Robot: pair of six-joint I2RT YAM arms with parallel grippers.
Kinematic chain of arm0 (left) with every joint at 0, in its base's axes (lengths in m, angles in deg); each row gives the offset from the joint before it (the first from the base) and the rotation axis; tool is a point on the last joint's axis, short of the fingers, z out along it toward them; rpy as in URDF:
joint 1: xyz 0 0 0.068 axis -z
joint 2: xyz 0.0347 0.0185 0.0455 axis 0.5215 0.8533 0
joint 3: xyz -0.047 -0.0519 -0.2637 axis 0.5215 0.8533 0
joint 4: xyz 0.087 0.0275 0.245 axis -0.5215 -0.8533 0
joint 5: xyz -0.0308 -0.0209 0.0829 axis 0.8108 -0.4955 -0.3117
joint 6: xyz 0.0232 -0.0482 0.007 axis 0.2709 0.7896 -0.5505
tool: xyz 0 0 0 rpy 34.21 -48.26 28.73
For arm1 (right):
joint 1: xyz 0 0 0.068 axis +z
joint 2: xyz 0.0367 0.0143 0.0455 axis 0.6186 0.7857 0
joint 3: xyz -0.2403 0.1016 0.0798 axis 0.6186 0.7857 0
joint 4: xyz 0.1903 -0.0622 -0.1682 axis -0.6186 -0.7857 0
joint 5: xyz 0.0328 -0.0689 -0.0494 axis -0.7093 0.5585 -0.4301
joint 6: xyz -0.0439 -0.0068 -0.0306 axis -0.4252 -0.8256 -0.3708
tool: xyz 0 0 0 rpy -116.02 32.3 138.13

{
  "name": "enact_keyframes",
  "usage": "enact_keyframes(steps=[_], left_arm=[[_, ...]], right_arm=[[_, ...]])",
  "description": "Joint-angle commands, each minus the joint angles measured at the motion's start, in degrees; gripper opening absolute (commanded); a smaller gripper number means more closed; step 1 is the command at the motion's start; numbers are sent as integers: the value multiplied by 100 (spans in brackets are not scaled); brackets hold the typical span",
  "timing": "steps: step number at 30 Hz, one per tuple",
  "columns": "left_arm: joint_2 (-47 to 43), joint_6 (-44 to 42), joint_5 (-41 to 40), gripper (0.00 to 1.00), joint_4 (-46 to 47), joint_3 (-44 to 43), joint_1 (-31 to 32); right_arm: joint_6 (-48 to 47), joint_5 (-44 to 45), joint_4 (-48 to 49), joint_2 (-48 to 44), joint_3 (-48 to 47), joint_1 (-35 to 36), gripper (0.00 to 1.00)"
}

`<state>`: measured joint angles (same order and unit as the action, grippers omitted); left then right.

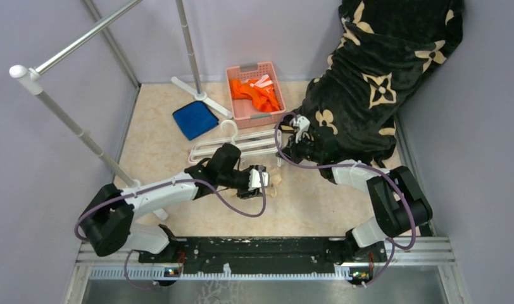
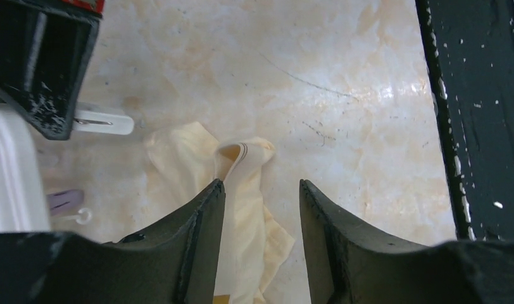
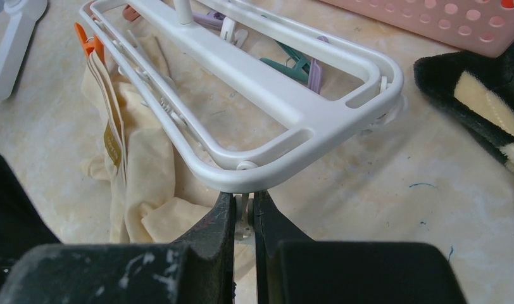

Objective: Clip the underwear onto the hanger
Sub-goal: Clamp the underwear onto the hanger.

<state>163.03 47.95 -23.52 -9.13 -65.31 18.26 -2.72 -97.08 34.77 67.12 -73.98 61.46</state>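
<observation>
The pale peach underwear [image 2: 178, 152] lies crumpled on the marble floor, partly under the white hanger [image 3: 261, 82]. An orange clip [image 3: 88, 39] sits at its waistband, near the small label [image 3: 110, 142]. My left gripper [image 2: 261, 185] hovers just over the cloth with its jaws open; a raised fold lies below the fingers and is not squeezed. My right gripper [image 3: 244, 196] is shut on a small white clip hanging under the hanger's near end. From above, the left gripper [image 1: 257, 178] is over the underwear [image 1: 276, 183], and the hanger [image 1: 242, 142] is held up behind them.
A pink basket [image 1: 234, 95] holds orange clothes. A blue folded cloth [image 1: 194, 119] lies left of the basket. A black patterned blanket [image 1: 375, 82] fills the back right. The grey rack pole [image 1: 71, 126] slants along the left. More coloured clips [image 3: 292, 63] dangle under the hanger.
</observation>
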Motion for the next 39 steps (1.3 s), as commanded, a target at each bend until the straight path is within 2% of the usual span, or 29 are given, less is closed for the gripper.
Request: enact_keyframes(steps=[1, 8, 18, 30, 39], left_arm=[[524, -797, 1189, 53, -656, -476, -308], [1369, -1275, 1527, 53, -1102, -1298, -364], [1858, -1615, 1537, 53, -1468, -1538, -503], [1931, -1616, 1411, 52, -1353, -1528, -806], [1747, -1628, 1376, 41, -1476, -1384, -865]], right_arm=[[82, -165, 544, -106, -77, 57, 0], [42, -148, 482, -121, -82, 57, 0], [35, -173, 457, -103, -93, 57, 0], [8, -198, 420, -62, -128, 57, 0], [-15, -203, 434, -34, -119, 57, 0]])
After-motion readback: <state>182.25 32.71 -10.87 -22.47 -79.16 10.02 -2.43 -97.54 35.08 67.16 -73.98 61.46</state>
